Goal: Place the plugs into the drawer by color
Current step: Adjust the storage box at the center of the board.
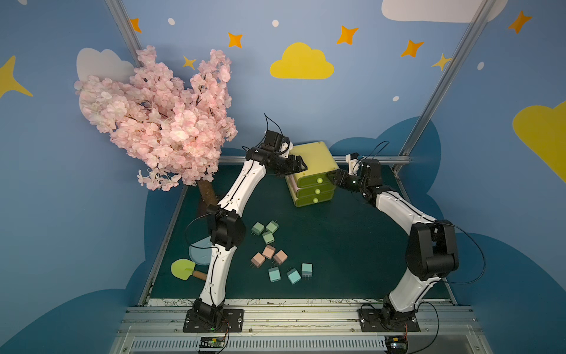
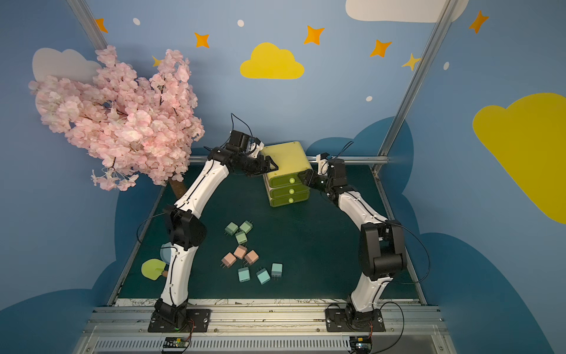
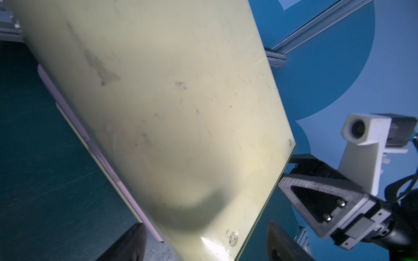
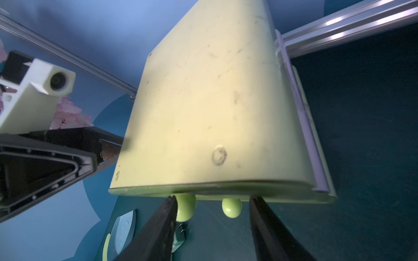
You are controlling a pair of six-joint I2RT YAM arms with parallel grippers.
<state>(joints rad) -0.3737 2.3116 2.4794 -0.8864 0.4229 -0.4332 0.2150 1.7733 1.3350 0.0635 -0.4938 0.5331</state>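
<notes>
The drawer (image 1: pixel 312 159), a yellow-green cabinet with three knobbed fronts (image 2: pixel 289 191), stands at the back of the mat, and all fronts look pushed in. My left gripper (image 1: pixel 298 165) is open and straddles the cabinet's top left corner (image 3: pixel 203 158) without touching it. My right gripper (image 4: pixel 211 198) is open at the top front, with one round knob (image 4: pixel 185 206) against a finger (image 4: pixel 162 226). The plugs lie loose mid-mat in both top views: three green (image 1: pixel 268 237), three pink (image 1: pixel 269 252), three blue (image 1: pixel 294 275).
A pink blossom tree (image 1: pixel 156 122) with its trunk (image 1: pixel 206 193) stands at the left back, close to the left arm. A pale blue dish (image 1: pixel 199 253) and a yellow-green toy shovel (image 1: pixel 183 269) lie at the mat's left edge. An aluminium rail (image 1: pixel 367 159) runs behind the cabinet.
</notes>
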